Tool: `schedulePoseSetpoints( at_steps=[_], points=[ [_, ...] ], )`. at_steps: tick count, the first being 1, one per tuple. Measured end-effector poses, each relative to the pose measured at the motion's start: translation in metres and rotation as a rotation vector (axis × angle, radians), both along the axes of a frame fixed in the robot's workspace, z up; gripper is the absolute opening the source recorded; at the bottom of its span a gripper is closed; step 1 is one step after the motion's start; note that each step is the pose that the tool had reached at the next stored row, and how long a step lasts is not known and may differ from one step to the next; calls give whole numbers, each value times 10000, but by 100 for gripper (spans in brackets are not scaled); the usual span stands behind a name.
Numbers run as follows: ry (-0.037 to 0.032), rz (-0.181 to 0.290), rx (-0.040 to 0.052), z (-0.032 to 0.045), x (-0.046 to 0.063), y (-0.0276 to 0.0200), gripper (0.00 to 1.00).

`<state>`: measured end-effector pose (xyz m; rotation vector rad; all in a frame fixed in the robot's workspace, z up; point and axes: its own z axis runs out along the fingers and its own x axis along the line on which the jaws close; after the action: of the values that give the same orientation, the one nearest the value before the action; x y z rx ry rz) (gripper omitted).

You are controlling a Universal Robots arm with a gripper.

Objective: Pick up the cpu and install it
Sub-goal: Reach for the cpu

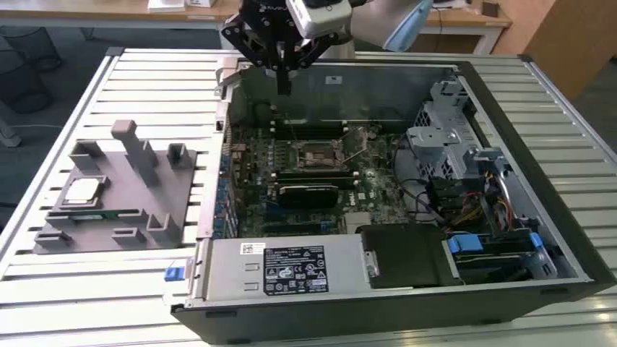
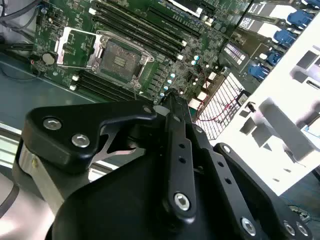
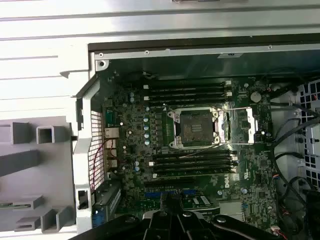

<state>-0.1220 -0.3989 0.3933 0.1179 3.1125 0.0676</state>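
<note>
- Hovering above the far wall of the open computer case (image 1: pixel 386 85) in the exterior view, the gripper (image 1: pixel 282 87) points straight down. Its fingers are drawn narrow, tips together, with nothing between them.
- Same view: the cpu (image 1: pixel 82 191) lies flat on the grey holder (image 1: pixel 104 230), which sits on the slatted surface (image 1: pixel 97 293) at the exterior view's left. It is outside the case and well apart from the gripper.
- Same view: a green memory stick (image 1: pixel 97 215) lies near the cpu on that holder.
- Same view: the socket (image 1: pixel 318 154) on the motherboard (image 1: pixel 289 210) is bare.
- Second wrist view: the gripper (image 2: pixel 167 100) hangs above the board, fingers together. The socket (image 2: pixel 120 57) is unoccupied and its retaining frame (image 2: pixel 75 47) is swung open beside it.
- First wrist view: the socket (image 3: pixel 192 125) is vacant, with the frame (image 3: pixel 240 125) folded aside. The gripper (image 3: pixel 170 197) sits clear of it.
</note>
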Motion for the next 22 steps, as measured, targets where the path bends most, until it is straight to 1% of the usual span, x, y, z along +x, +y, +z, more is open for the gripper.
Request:
schedulePoseSetpoints(
  at_steps=[7,22],
  points=[
    [0,-1,0,0,-8,0,11],
    [0,0,0,0,-77,0,11]
  ],
)
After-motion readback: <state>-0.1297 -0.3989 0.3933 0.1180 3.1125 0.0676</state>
